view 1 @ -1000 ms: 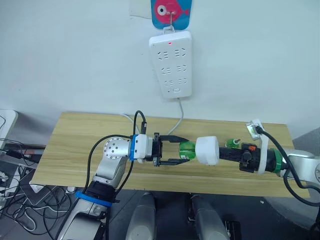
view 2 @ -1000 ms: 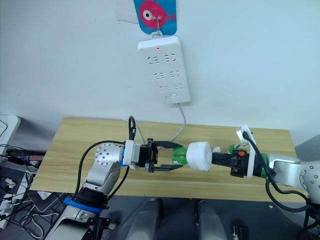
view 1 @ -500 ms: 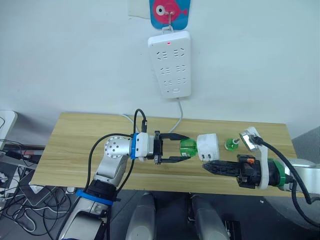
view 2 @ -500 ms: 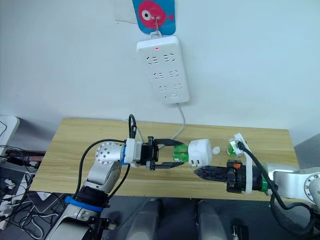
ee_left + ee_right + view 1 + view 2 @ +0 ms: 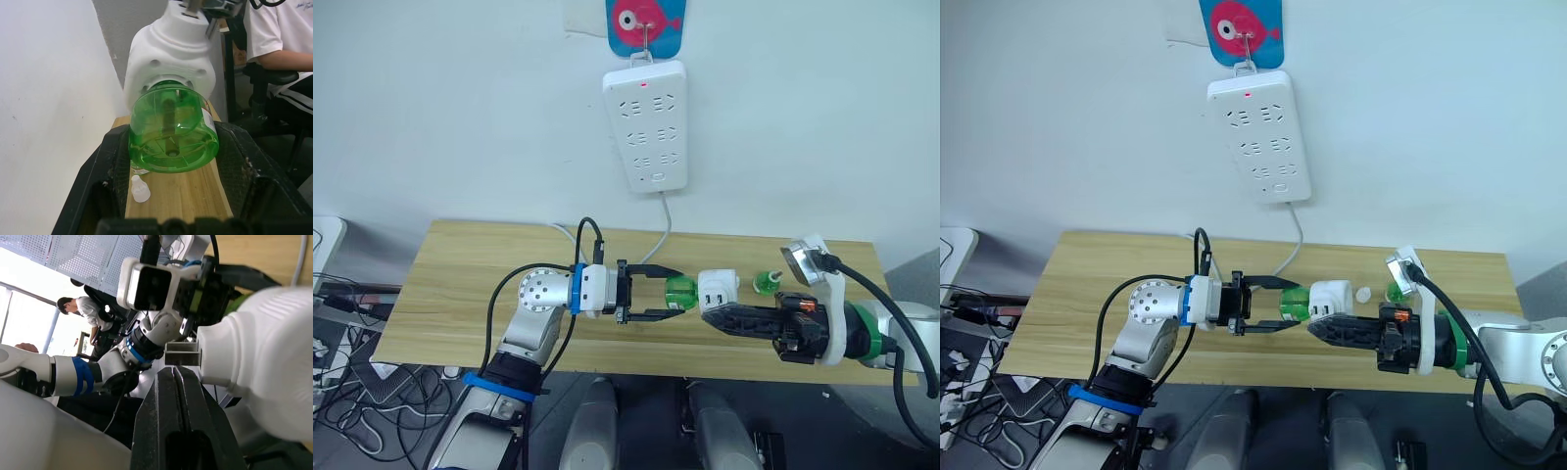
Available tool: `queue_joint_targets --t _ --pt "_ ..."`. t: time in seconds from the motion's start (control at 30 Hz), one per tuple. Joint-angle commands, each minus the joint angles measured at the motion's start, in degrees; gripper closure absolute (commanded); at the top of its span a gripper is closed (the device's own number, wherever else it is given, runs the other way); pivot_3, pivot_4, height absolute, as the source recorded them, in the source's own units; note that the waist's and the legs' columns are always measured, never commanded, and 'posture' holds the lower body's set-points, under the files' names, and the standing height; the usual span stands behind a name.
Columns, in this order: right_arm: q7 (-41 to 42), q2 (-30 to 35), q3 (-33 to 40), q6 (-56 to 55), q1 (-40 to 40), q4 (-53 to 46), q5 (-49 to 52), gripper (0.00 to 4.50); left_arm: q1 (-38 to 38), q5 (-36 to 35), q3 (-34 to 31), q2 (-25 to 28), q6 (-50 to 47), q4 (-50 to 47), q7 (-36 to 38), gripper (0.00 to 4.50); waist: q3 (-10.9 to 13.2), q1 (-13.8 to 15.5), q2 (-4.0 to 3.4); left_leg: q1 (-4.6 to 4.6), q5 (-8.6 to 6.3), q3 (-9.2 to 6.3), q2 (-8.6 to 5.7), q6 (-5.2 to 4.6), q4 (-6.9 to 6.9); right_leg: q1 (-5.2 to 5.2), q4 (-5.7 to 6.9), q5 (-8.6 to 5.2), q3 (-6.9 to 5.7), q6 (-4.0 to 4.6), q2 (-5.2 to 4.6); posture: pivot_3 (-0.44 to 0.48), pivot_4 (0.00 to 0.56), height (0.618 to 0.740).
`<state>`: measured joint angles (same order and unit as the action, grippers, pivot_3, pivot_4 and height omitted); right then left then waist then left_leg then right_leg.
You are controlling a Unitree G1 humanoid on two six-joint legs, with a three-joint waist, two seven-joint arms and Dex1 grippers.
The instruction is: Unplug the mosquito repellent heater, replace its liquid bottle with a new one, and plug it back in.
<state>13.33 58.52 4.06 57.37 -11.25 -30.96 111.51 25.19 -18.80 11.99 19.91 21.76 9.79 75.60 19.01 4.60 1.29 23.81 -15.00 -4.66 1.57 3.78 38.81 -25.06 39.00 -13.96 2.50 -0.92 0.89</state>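
While left claw (image 5: 668, 296) grips bottle (image 5: 680, 292), right claw (image 5: 709, 315) beside heater (image 5: 718, 288)

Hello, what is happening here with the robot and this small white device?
The robot is working on the mosquito repellent heater, which is unplugged and held above the wooden table. The left gripper holds the green liquid bottle, which sits in the heater's base. The right gripper, fingers closed, is beside the heater near its metal prongs. A second green bottle stands on the table, and the power strip hangs on the wall.
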Motion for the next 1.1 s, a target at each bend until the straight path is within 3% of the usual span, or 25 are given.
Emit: queue_joint_targets --t 0.03,0.83,1.1 --pt "-1.4 0.1 -0.2 -1.7 -1.5 0.5 1.5 4.48 0.0 -0.4 0.5 -0.5 1.2 -0.6 0.1 2.27 0.0 0.0 0.0 0.0 0.0 0.01 0.0 0.0 0.0 0.0 0.0 0.0 0.01 0.0 0.0 0.202 0.291 0.74" --pt "-11.9 -2.5 -2.6 -1.4 -8.1 8.3 1.5 4.48 -1.1 -1.2 1.3 -0.1 1.0 -2.2 2.3 2.27 0.0 -0.1 0.0 0.02 0.0 0.01 0.0 0.0 -0.01 -0.02 0.0 0.0 0.01 0.0 0.0 0.197 0.289 0.74" --pt "-13.7 -5.6 -3.1 -1.9 -4.8 10.6 -7.8 4.48 -1.5 -3.7 0.5 -0.3 -2.3 -4.7 1.9 2.27 0.0 0.0 0.0 0.02 0.0 0.0 0.0 0.0 -0.01 -0.02 -0.01 0.0 0.0 0.0 0.0 0.213 0.275 0.74"
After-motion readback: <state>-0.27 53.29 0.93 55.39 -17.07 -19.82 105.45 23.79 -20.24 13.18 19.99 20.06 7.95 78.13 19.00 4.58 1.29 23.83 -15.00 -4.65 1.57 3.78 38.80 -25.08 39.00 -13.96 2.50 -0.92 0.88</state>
